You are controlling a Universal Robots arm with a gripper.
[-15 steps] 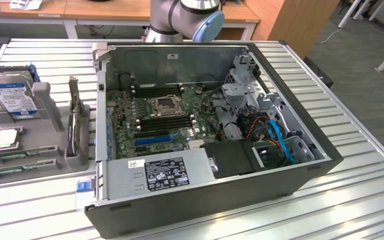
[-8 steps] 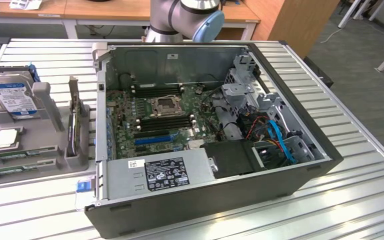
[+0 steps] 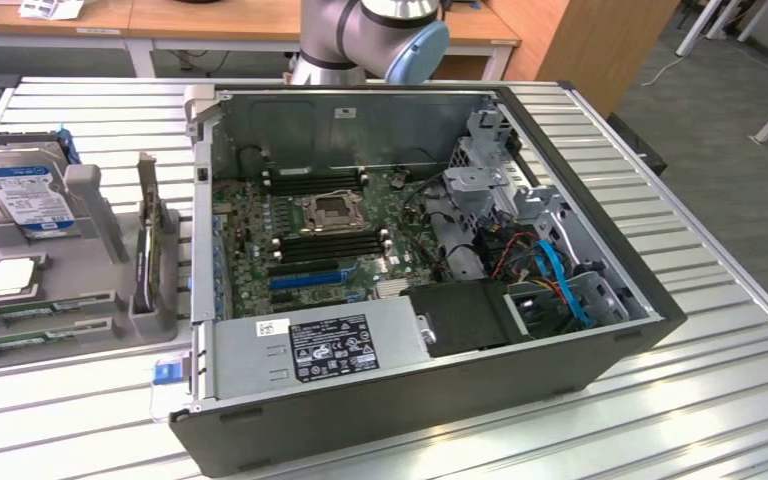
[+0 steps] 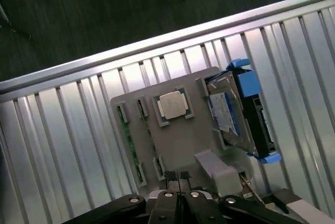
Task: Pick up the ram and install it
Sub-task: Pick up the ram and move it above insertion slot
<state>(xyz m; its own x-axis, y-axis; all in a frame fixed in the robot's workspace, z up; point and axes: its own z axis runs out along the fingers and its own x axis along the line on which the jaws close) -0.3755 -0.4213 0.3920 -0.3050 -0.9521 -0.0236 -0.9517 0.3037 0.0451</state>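
Jaws: were together, empty.
Ram (image 3: 51, 303): apparently lay slotted in the tray (image 4: 183, 140).
Risk: shut jaws might have knocked it askew.

The arm (image 3: 351, 30) is a stout silver-grey tube with a dark band, its joint capped by a round pale-blue cover (image 3: 415, 50). The black claw (image 4: 178, 176) has angular linkage bars (image 4: 104, 211) pinned with round silver screws (image 4: 168, 194) and two narrow fingertips (image 4: 171, 176).

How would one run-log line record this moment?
gripper: shut, empty, away from ram | ram: in tray, not yet picked
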